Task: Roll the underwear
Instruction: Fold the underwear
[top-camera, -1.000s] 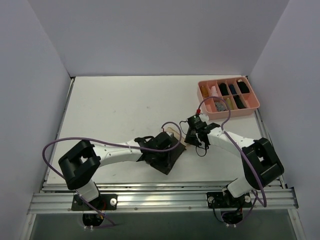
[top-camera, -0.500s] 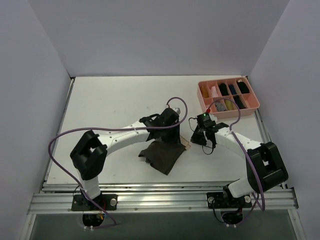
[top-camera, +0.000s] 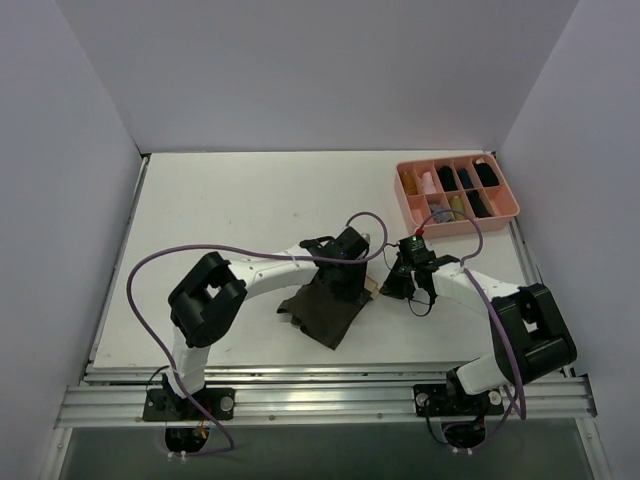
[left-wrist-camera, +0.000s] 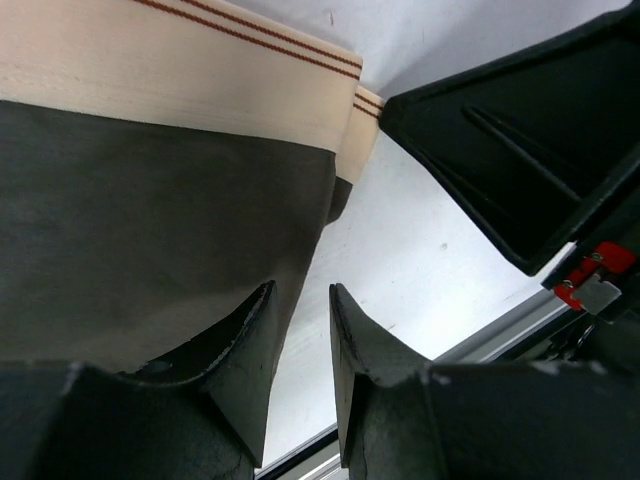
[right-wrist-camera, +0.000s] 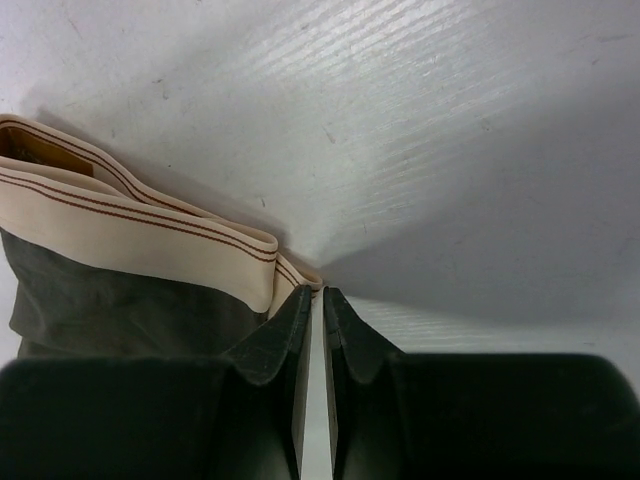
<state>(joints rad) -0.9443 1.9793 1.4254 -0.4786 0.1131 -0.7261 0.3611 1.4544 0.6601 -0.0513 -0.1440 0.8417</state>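
The underwear (top-camera: 322, 312) lies flat on the white table, dark olive-brown, with its tan waistband (top-camera: 371, 290) at its right end. My left gripper (top-camera: 352, 284) hangs low over the waistband end. In the left wrist view its jaws (left-wrist-camera: 300, 292) stand slightly apart with the cloth's edge and bare table between them, and the left finger (left-wrist-camera: 250, 335) overlaps the cloth's edge (left-wrist-camera: 150, 230). My right gripper (top-camera: 393, 287) is just right of the waistband. In the right wrist view its jaws (right-wrist-camera: 312, 292) are almost closed, with the tips at the waistband's corner (right-wrist-camera: 290, 268). Whether they pinch it is unclear.
A pink compartment tray (top-camera: 405, 205) with small rolled bundles stands at the back right. The aluminium rail (top-camera: 320, 395) runs along the near edge. The right arm's black body (left-wrist-camera: 530, 150) fills the upper right of the left wrist view, close to my left gripper.
My left gripper moved from the middle of the cloth to the waistband end. The right gripper turned slightly and stays by the waistband corner.
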